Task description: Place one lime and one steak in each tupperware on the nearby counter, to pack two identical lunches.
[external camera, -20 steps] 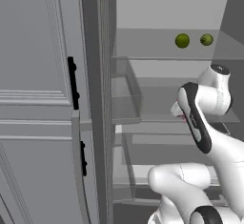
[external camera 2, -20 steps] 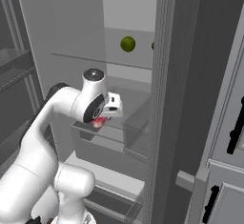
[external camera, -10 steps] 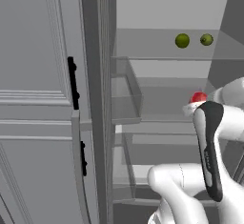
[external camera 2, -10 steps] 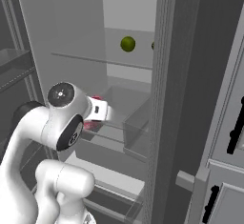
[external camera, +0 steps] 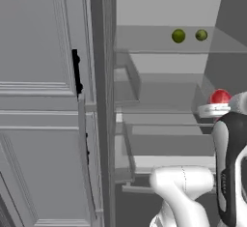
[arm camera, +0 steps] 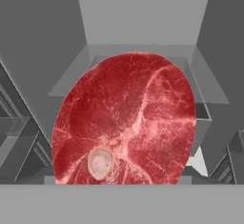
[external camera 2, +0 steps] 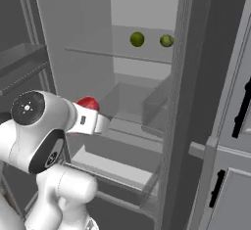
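The step in hand looks like carrying a steak (arm camera: 125, 120) out of the open fridge, on its way to one of the tupperwares on the surface. In the hand view the steak stands large and close before the camera, a red marbled slab with a small round bone near its lower edge, and the fridge's grey drawer (arm camera: 143, 58) and back wall lie behind it. From the base views the same red shows as a small rounded patch at the end of the arm, in front of the drawers: at the right edge in the left view (external camera: 220, 97) and beside the wrist in the right view (external camera 2: 88, 103). The end effector's fingertips are hidden behind the meat, so how wide it stands cannot be read; judging by the way the steak hangs right before the camera with nothing under it, it is probably clamped on the steak. Two limes (external camera: 178, 35) (external camera: 201, 35) sit side by side on the upper shelf (external camera: 159, 52), well above the arm, untouched. The next move calls for drawing the arm clear of the door edge (external camera 2: 179, 102) and the shelves without knocking the steak loose, then turning the base toward the surface to find a tupperware.
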Available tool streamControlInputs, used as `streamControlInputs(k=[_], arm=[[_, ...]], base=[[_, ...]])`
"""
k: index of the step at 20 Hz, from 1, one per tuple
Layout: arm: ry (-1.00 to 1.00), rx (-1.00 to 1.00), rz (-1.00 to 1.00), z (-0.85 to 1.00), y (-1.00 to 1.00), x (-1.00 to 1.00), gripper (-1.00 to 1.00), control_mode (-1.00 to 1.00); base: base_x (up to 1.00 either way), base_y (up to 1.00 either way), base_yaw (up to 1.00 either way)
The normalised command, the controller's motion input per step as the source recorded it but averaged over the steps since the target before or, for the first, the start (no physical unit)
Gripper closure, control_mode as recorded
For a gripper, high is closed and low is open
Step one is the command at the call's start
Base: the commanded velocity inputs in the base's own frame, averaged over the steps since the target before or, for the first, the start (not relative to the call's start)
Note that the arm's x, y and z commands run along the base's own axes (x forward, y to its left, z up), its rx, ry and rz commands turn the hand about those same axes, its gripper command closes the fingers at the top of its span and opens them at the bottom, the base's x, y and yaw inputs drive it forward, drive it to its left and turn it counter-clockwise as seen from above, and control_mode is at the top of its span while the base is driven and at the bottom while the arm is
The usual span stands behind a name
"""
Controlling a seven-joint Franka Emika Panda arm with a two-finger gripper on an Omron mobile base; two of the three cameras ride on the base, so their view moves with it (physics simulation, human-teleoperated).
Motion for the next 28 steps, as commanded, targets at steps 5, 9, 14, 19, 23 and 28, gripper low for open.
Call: streamControlInputs(k=[5,9,14,19,23,28], arm=[[0.00,0.00,0.00,0.00,0.00,0.00,1.00,1.00],[0.00,0.00,0.00,0.00,0.00,0.00,1.00,1.00],[0.00,0.00,0.00,0.00,0.00,0.00,1.00,1.00],[0.00,0.00,0.00,0.00,0.00,0.00,1.00,1.00],[0.00,0.00,0.00,0.00,0.00,0.00,1.00,1.00],[0.00,0.00,0.00,0.00,0.00,0.00,1.00,1.00]], base=[[-1.00,0.32,-0.01],[-1.00,0.46,0.08],[-0.83,0.66,0.40],[-0.21,0.65,0.68],[-0.11,0.69,0.70],[0.18,0.57,0.55]])
